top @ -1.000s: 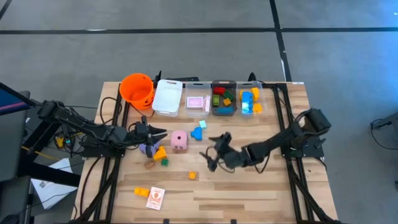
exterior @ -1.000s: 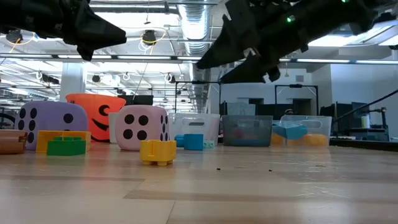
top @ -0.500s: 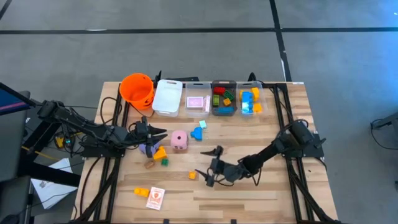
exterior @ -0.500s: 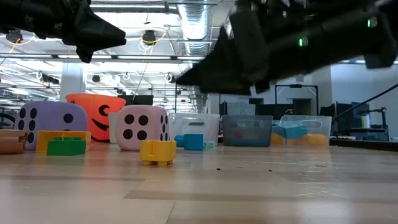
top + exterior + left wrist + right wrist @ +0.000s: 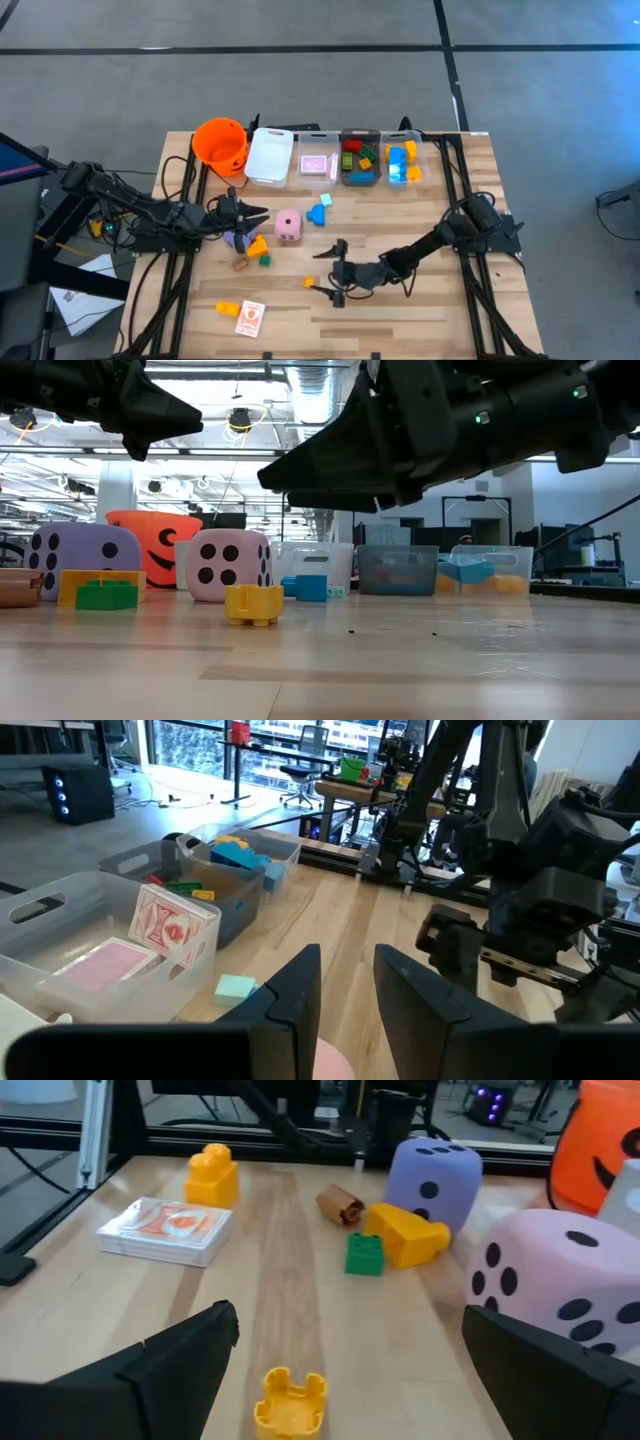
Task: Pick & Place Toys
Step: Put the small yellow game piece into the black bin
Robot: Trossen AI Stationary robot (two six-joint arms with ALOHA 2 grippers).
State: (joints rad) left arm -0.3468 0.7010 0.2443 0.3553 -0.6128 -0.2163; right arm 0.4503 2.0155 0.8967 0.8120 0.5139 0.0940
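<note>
Right gripper (image 5: 322, 272) hung spread wide over the yellow brick (image 5: 309, 283) near the worktop's middle; its wrist view and the low view showed that brick (image 5: 290, 1402) untouched below the fingers.

Glossy plastic bricks (image 5: 290, 1402), matt wooden table (image 5: 400, 310)

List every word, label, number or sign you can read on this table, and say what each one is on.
No readable words or numbers anywhere.
Card deck: an orange printed design on its face, too blurred to read.
Card standing in the clear bin: a red pattern, no legible text.
Orange bucket: a black jack-o'-lantern face, no lettering.
Pink die and purple die: black pips only, no numerals.
</note>
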